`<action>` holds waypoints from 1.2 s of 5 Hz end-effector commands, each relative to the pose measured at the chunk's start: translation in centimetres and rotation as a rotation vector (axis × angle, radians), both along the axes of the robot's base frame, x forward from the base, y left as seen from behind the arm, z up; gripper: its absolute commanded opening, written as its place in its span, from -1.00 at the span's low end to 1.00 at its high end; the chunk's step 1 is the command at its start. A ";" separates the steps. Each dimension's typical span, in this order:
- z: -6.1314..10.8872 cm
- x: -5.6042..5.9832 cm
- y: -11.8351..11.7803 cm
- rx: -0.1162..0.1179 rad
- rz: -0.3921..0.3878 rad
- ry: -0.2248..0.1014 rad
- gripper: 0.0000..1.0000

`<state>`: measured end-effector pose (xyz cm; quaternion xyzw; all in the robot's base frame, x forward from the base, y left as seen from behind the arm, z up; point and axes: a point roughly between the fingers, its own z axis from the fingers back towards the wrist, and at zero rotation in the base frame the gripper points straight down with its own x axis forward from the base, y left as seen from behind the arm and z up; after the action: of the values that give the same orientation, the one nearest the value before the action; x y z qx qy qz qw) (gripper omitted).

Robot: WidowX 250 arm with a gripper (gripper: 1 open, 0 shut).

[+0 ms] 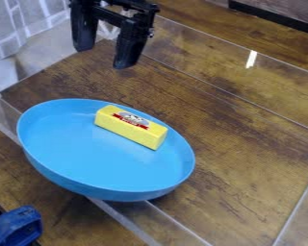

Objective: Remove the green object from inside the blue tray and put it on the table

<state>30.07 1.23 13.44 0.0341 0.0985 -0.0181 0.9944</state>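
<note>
The green object (pixel 130 128) looks bright yellow: a small rectangular block with a red-and-white label on top. It lies flat inside the blue tray (pixel 66 163), a little right of the dish's middle. The tray is a big shallow oval on the dark wood-grain table (pixel 246 125). My gripper (pixel 107 40) hangs at the top left, above and behind the tray's far rim, pointing down. Its two dark fingers (pixel 127 48) stand apart with nothing between them. It is open and well clear of the block.
A dark blue hard plastic piece (pixel 12 229) lies at the bottom left corner. Clear acrylic panels (pixel 208 226) edge the table along the front and left. A white mesh surface (pixel 22 24) shows at the top left behind the panel.
</note>
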 end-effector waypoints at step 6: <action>0.3 1.6 2.9 0.019 0.077 -0.057 1.00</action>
<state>31.13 3.25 12.09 0.0402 0.1035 0.0075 0.9938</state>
